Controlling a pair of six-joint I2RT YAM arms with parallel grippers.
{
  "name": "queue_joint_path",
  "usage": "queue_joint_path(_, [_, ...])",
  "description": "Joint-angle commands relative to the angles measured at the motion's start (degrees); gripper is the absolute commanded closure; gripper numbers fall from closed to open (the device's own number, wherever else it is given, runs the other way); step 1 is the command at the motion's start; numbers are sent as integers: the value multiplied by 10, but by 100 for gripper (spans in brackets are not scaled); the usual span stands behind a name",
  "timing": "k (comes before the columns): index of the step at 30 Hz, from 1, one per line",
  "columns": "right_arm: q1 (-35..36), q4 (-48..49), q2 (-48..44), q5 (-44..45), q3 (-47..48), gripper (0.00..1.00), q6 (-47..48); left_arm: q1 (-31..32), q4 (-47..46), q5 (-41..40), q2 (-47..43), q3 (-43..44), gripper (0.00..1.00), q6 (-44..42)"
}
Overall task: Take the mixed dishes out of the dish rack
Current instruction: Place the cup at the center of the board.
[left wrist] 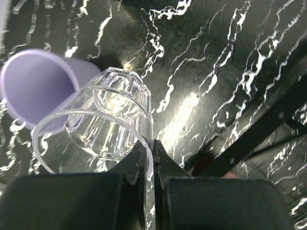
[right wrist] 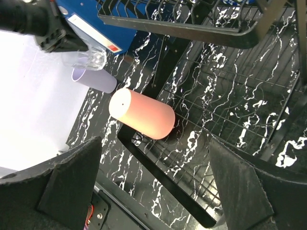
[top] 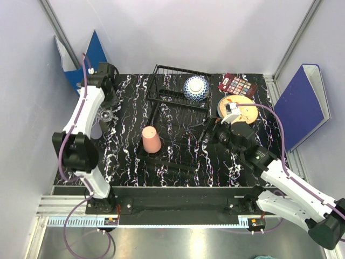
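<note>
Surface (top: 124, 156): black top with white veining, pale walls around it, blue binders (top: 304, 102) leaning at both sides.
Rack (top: 161, 89): black wire, raised basket at the far end, flat tray toward the arms.
Bowl (top: 195, 87): blue-and-white, sat in the raised basket.
Pink cup (right wrist: 141, 114): stood on the near-left corner of the tray, apparently upside down.
Patterned plate (top: 248, 112): out of the rack, on the surface to its right, near a dark red palette (top: 237, 84).
White plate: not made out in any view.
Left tool (left wrist: 149, 153): clenched on the rim of the glass cup (left wrist: 105, 124), one finger inside the wall and one outside.
Glass cup position: left of the rack, tilted, just beside the lavender cup (left wrist: 38, 86); whether it touched the surface or the lavender cup could not be told.
Right tool (right wrist: 153, 143): spread wide, nothing between the fingers, above the tray and facing the pink cup.
Step in hand, as judged: setting the glass cup down next to the lavender cup, with two items left in the rack.
Next move, left: lower until the glass cup is level and seated, then release; a tilted release risked tipping it or knocking the lavender cup.
Next move, right: descend around the pink cup, staying clear of the tray wires, then close.
</note>
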State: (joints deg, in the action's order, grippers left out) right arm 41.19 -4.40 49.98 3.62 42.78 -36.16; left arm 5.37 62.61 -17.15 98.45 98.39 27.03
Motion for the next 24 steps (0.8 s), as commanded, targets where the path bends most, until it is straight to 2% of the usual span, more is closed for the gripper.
queue_joint_path(1, [-1,-3,-10,17,-1,0,20,-12,-24,69,49,44,100,-7])
queue_joint_path(8, [-1,-3,13,9,2,0,30,-12,-61,84,95,16,100,1])
queue_joint_path(22, [-1,-3,30,10,5,0,33,-41,-107,73,117,-60,100,4])
queue_joint_path(24, [-2,-3,29,10,5,0,32,-46,-106,76,117,-59,94,5])
